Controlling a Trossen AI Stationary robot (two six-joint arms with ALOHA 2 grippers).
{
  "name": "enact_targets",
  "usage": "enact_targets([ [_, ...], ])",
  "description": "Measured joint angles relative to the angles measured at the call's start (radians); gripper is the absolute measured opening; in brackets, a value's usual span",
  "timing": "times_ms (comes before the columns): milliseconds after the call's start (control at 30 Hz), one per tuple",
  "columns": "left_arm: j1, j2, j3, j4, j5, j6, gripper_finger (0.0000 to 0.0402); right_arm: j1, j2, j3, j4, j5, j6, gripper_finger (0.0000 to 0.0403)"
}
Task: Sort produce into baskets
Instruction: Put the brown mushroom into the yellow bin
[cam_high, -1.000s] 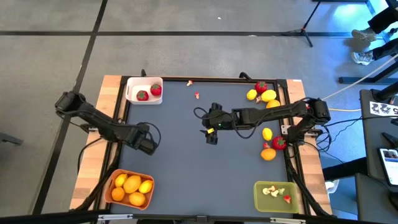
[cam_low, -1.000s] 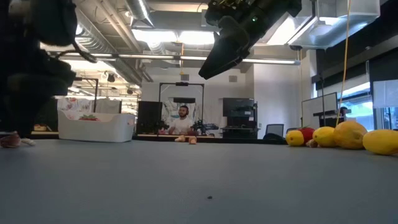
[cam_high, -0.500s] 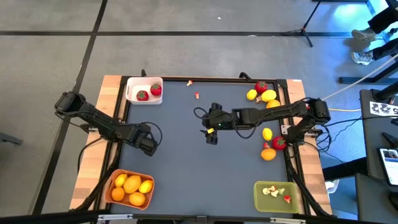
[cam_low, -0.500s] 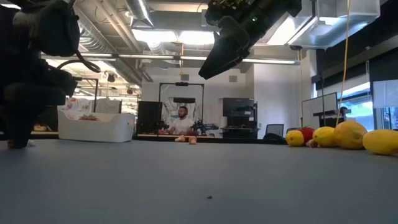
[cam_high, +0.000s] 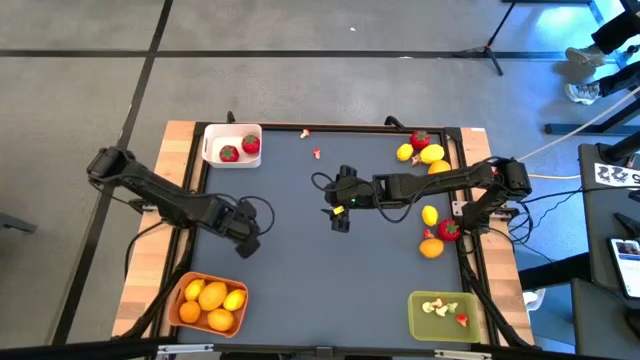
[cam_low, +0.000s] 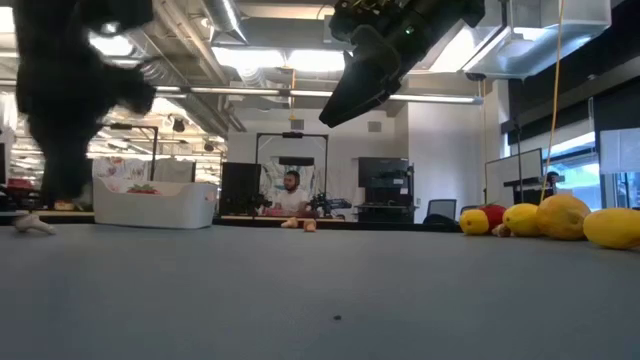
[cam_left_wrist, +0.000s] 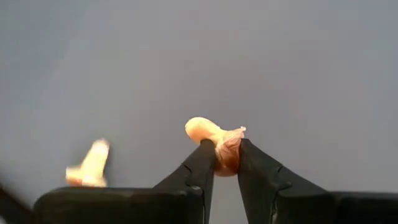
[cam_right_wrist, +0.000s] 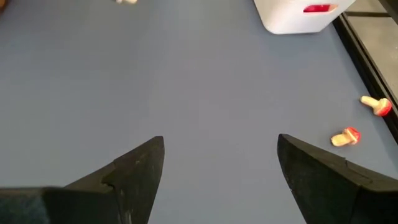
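Note:
My left gripper (cam_left_wrist: 225, 155) hangs over the table's left half (cam_high: 247, 243), shut on a small pale and red-brown bit of produce (cam_left_wrist: 214, 135). A second pale bit (cam_left_wrist: 88, 167) lies on the mat close by, also seen in the low view (cam_low: 30, 223). My right gripper (cam_high: 338, 216) hovers open over the table's middle with nothing between its fingers (cam_right_wrist: 214, 155). The white basket (cam_high: 215, 148) holds two strawberries, the orange basket (cam_high: 180, 290) holds lemons and oranges, and the olive-green basket (cam_high: 418, 318) holds pale and red bits. My left gripper pinches the bit's red-brown end (cam_left_wrist: 227, 155) between its two fingertips. The fingers come from above, pointing steeply down. The bit's pale end (cam_left_wrist: 200, 128) sticks out past the tips, and the bit is clear of the mat.
Lemons, oranges and strawberries lie along the right side (cam_high: 432, 153) (cam_high: 448, 229) (cam_high: 431, 247). Two tiny bits sit near the far edge (cam_high: 305, 133) (cam_high: 317, 153), and show in the right wrist view (cam_right_wrist: 345, 137) (cam_right_wrist: 376, 106). Bare mat lies between the two arms.
My left gripper has shut on the small bit at the mat, rolled about its own line, then risen and shifted a little toward the table's right and near edges with the bit lifted clear. The second pale bit has stayed on the mat.

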Motion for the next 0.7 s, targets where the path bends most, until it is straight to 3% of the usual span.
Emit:
enact_targets([
  [133,-0.018,-0.013,0.078,0.032,-0.049,0.151,0.0065,0.001,0.0,0.0,0.05,-0.008,0.006,0.0309],
  [267,-0.021,-0.014,0.128,0.104,-0.066,0.315,0.0067,0.001,0.0,0.0,0.11,-0.124,0.008,0.0309],
  [467,-0.015,-0.014,0.144,0.287,-0.069,0.639,0.0067,0.001,0.021,0.0,0.247,-0.274,-0.007,0.0309],
  [700,-0.015,-0.013,0.144,0.453,-0.069,0.871,0.0067,0.001,0.082,0.0,0.354,-0.371,-0.003,0.0309],
])
